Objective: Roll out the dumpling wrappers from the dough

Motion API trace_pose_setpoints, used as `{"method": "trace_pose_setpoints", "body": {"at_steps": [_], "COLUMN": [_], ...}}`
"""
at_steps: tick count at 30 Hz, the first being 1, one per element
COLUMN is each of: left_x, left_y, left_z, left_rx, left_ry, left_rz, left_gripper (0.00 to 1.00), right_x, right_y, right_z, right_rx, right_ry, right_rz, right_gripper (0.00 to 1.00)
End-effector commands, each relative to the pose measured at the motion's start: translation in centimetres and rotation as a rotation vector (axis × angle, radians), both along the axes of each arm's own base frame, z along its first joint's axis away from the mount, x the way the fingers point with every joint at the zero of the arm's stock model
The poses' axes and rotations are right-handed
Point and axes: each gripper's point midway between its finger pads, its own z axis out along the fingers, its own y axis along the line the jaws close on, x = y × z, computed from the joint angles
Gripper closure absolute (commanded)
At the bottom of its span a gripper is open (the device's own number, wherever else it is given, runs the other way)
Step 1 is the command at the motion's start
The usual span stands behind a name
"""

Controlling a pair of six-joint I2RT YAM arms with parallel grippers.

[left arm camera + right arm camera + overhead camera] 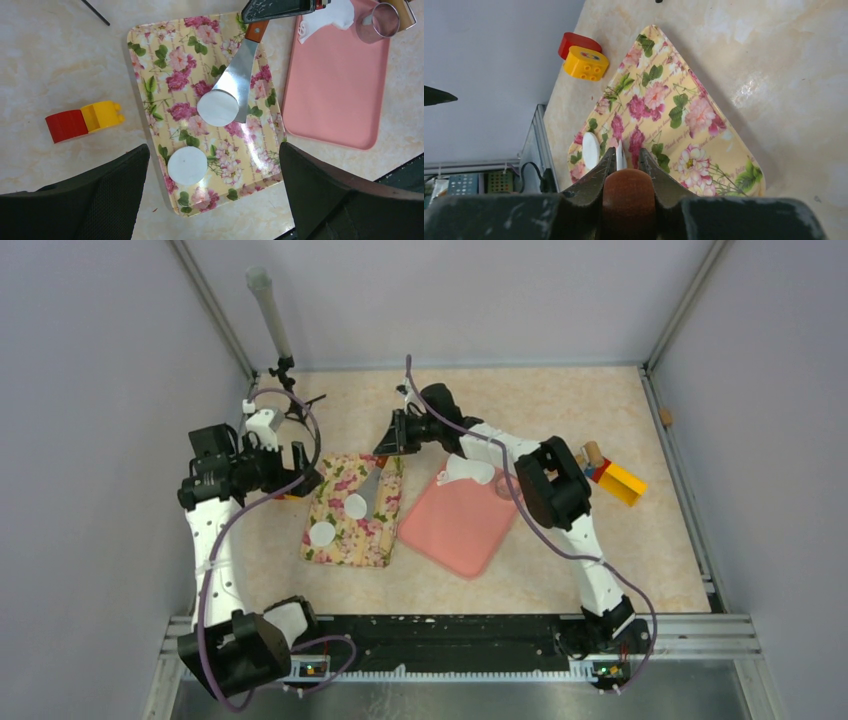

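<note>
Two dumpling wrappers, small white discs, lie on the floral tray. My right gripper is shut on the wooden handle of a metal spatula. The blade reaches over the tray, and the farther wrapper rests partly on its tip. My left gripper is open and empty beside the tray's left edge, near its back left corner. The dough, a ragged white sheet, lies at the far end of the pink board, beside the metal ring cutter. The top view shows both wrappers.
Red and yellow blocks lie on the table left of the tray. More coloured blocks lie right of the pink board. A grey tube on a stand rises at the back left. Walls enclose the table.
</note>
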Motion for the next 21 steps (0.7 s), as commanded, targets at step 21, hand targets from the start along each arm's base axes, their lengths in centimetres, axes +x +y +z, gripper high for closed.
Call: {"method": "trace_pose_setpoints", "body": {"at_steps": [21], "left_x": [0.4], "left_y": [0.2], "left_z": [0.3], "left_rx": [-0.075], "left_ry": [-0.045], "left_rz": [-0.021], "left_gripper": [0.01], "right_x": [4.1], "right_y": [-3.3], "right_z": [6.5], "right_rx": [-0.265], "right_ry": [-0.496], "right_rz": [-0.155], "right_gripper": [1.0]}}
